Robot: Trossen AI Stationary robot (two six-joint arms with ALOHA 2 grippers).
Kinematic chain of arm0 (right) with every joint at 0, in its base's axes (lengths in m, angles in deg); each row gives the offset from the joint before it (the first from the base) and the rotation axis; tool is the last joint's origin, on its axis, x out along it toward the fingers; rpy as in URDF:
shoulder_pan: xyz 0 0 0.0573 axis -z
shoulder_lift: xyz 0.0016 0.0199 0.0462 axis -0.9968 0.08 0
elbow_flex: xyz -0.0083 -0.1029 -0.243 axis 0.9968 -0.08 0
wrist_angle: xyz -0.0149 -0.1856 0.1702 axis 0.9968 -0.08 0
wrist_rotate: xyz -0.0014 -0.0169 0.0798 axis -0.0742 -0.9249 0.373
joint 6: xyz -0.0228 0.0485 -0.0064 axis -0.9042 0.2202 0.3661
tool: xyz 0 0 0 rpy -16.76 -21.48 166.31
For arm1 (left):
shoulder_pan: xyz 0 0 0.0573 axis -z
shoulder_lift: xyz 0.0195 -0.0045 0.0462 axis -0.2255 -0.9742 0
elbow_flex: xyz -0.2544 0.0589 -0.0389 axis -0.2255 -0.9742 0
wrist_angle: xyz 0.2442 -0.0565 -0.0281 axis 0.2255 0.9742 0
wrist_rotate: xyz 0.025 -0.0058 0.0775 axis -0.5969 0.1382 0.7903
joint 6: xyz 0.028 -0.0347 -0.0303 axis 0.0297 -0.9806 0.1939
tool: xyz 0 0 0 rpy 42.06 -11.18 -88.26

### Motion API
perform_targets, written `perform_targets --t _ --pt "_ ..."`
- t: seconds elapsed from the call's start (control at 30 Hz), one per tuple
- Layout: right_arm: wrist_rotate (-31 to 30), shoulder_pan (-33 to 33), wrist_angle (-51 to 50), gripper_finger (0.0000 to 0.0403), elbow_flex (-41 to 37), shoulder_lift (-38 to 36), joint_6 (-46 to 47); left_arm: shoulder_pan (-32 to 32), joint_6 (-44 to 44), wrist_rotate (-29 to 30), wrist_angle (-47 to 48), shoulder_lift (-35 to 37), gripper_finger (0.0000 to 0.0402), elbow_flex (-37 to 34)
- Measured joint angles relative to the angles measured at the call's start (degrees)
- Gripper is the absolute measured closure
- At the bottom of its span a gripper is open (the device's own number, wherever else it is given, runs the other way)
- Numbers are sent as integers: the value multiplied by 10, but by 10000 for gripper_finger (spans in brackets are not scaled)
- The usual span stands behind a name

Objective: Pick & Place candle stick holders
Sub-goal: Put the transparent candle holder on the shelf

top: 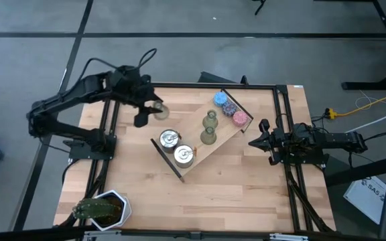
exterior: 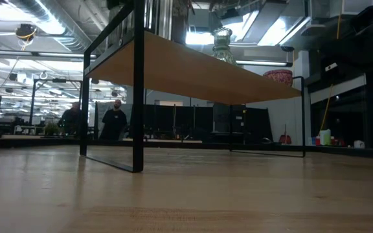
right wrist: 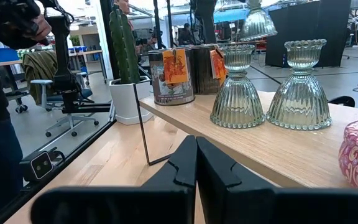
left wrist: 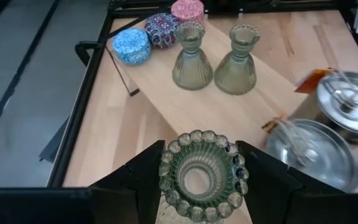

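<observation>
Two olive-green glass candle stick holders (top: 209,127) stand upright on their wide bases on a raised wooden board (top: 203,152) at mid-table. A third candle stick holder (left wrist: 199,175) is in the air off to the left of the board, with my left gripper (top: 146,112) shut on it. In the right wrist view this held holder (right wrist: 257,22) shows high above the board. My right gripper (top: 253,142) waits shut and level at the table's right edge, touching nothing. My left gripper pinches the candle stick holder between its two fingers (left wrist: 143,179), which stand on opposite sides of its round beaded rim (left wrist: 166,169). The fingers slant downward, coming from the table's far-left side. The holder is lifted clear of table and board, one round end toward the wrist camera.
On the board also stand two silver tins (top: 176,147) at its near end and three glittery pucks (top: 230,109) at its far end. A cactus in a white pot (top: 102,209) sits at the near-left corner. A black frame (top: 281,127) borders the table. People stand in the room beyond.
</observation>
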Motion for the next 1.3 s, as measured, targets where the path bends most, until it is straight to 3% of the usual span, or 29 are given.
perform_targets --t 0.57,1.3 --pt "0 0 0 393 0 0 0 -74 55 -122 -146 -129 226 0" --pt "0 0 0 393 0 0 0 -23 94 -210 -203 -206 225 0"
